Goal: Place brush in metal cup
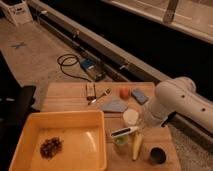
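This looks like a robotics lab or test bay, not a home. A white robot arm (180, 102) reaches in from the right, its gripper (141, 127) low and right of centre, pinched shut on a brush (123, 132). A plain wooden table (65, 95) carries a yellow tray (30, 130) at lower left. Behind it lies bare speckled floor (35, 55), with a loose black cable (67, 62) and a blue box (89, 65) just above centre. A long metal rail (100, 42) runs diagonally along a dark wall across the top.

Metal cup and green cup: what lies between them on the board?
In the camera view, what looks like a banana lies there; the end effector grips the brush above the green cup.
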Controlling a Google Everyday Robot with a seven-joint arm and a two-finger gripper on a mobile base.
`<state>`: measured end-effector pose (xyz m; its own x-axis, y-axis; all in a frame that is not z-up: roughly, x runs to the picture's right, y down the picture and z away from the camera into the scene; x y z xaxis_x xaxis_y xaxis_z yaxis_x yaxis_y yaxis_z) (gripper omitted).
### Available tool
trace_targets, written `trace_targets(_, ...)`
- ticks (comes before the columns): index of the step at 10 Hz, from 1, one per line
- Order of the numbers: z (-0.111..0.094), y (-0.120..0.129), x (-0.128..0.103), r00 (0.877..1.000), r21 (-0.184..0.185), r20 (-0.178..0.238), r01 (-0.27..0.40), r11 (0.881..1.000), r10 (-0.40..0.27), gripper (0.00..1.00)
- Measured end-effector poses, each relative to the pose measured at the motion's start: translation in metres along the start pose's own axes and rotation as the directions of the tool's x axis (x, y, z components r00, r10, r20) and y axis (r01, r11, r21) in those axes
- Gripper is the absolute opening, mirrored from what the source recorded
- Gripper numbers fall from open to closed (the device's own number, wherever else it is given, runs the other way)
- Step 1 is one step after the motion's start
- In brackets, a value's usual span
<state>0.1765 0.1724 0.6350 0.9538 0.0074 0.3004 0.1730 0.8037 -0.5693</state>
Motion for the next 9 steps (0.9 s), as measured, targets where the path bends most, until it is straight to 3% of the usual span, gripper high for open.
trace_targets(5, 0.031, 0.021, 0.017, 0.994, -0.023, 0.03, -0.106, 0.994, 0.107, 0.0)
trace_targets(6, 0.04, 0.023, 0.021, 0.983, -0.02, 0.019, -0.185, 0.983, 0.185, 0.0)
trace_targets(9, 0.06, 0.024, 0.032, 0.92, -0.01, -0.008, -0.392, 0.92, 0.392, 0.0)
